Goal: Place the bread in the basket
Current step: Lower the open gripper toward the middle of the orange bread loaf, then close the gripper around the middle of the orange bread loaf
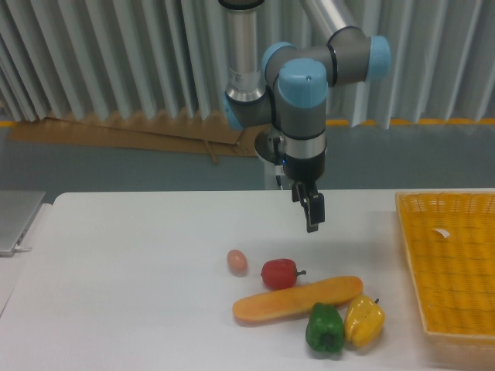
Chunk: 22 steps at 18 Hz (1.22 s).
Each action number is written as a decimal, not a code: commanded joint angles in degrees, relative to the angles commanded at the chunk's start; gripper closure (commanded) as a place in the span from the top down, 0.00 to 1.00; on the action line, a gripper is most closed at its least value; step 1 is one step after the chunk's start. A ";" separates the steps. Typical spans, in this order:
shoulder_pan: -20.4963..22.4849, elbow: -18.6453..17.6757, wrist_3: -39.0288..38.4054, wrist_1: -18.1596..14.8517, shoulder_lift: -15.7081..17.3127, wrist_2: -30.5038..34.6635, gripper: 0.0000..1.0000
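Observation:
The bread (298, 300), a long orange-tan loaf, lies on the white table near the front, running left to right with its right end slightly higher. The yellow mesh basket (452, 267) sits at the table's right edge. My gripper (311, 216) hangs in the air above and a little behind the loaf's right half, pointing down, with nothing in it. I see it side-on, so its fingers overlap and the gap is hidden.
A red pepper (280, 273) touches the loaf's back side. A green pepper (324, 328) and a yellow pepper (364, 320) press against its front right. A brown egg (237, 261) lies left of the red pepper. A small white scrap (442, 233) lies in the basket.

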 joint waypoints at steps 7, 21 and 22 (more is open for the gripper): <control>-4.30 1.40 -6.33 4.67 -4.92 3.06 1.00; -8.35 1.67 -9.05 9.15 -12.13 4.92 1.00; -8.35 1.67 -9.14 9.15 -12.31 4.92 1.00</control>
